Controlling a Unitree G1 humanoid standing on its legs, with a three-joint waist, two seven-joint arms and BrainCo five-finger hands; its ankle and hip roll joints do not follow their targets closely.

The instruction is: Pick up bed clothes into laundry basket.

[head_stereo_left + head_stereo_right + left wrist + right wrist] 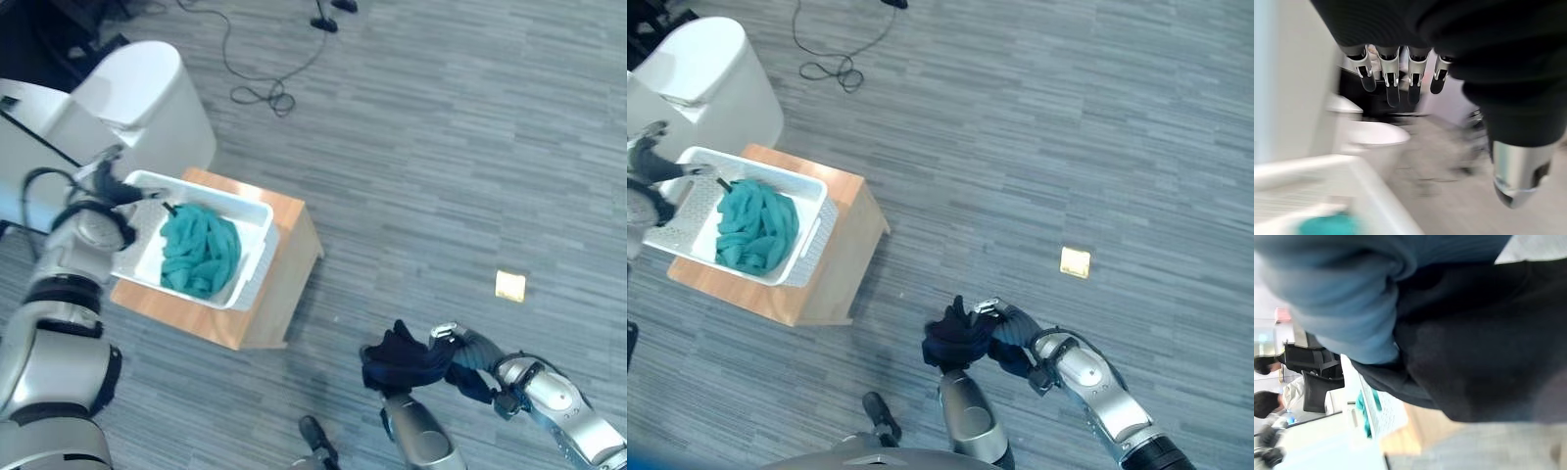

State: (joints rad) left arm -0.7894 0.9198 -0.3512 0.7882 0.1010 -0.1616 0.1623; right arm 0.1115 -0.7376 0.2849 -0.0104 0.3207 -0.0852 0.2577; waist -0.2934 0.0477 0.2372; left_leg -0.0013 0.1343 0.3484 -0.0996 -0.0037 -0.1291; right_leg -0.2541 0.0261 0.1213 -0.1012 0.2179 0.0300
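your right hand (446, 338) sits low over the floor, and its fingers are buried in a bundle of dark navy clothing (402, 357), so you cannot tell from the head views or the wrist view how far they are curled. that dark bundle hangs bunched at the end of the arm, with your own ribbed blue-grey thumb (1347, 293) beside it in the right wrist view, pressed close against the camera. it is well apart from the laundry basket (257, 257), out over the grey striped floor (441, 147).

your left hand (116, 186) is up at the far left rim of that white basket, with its fingers (1392, 83) straight and relaxed in the wrist view and nothing between them and the thumb (1518, 171). inside the basket lies a heap of teal cloth (201, 250), filling the middle and the near end. the basket rests on a small wooden tabletop (284, 264), tilted across it so that one end hangs past the edge.

behind the basket stands a rounded white bin (147, 98). a small yellow square (509, 285) lies on the floor, off to the right, apart from everything else. in the right wrist view, people (1268, 406) show far off at the edge.
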